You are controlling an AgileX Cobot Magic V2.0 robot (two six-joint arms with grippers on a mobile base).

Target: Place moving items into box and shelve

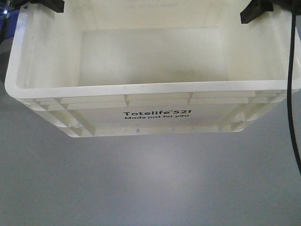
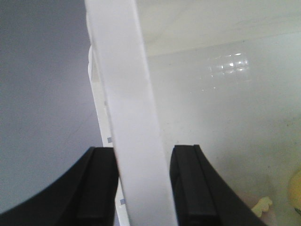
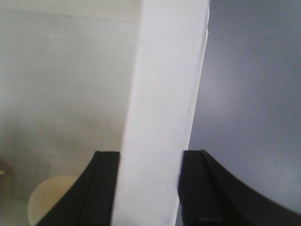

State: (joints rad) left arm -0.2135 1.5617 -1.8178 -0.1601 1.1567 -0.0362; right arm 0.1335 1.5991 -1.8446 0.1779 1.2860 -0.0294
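Plainly, the box [image 1: 150,89] is gripped at both ends. In the front view the left hand [image 1: 41,4] is seen at the picture's top left, on the box's left wall, and the right hand [image 1: 256,10] at the top right, on the right wall; only their black tips are shown. The near wall is turned to the camera, and black print [image 1: 155,115] reading "Totelife 521 Made just for you" is carried on it below the ribbed rim. A grey surface [image 1: 141,188] is spread beneath and in front of the box; whether the box rests on it or is raised off it cannot be told. A black cable [image 1: 292,94] is hung down the right edge.

In the left wrist view the left hand [image 2: 141,150] is clenched on the rim: the white strip is pinched between two black fingers [image 2: 99,188], one outside the wall and one inside. At the lower right, inside the box, part of the yellow lump [image 2: 296,193] is cut by the frame's edge.

In the right wrist view the right hand [image 3: 150,153] is clenched likewise on the opposite rim. The yellow lump [image 3: 51,200] is seen on the box floor, near that wall. A brownish sliver [image 3: 3,168] is caught at the left edge, too little to be identified.
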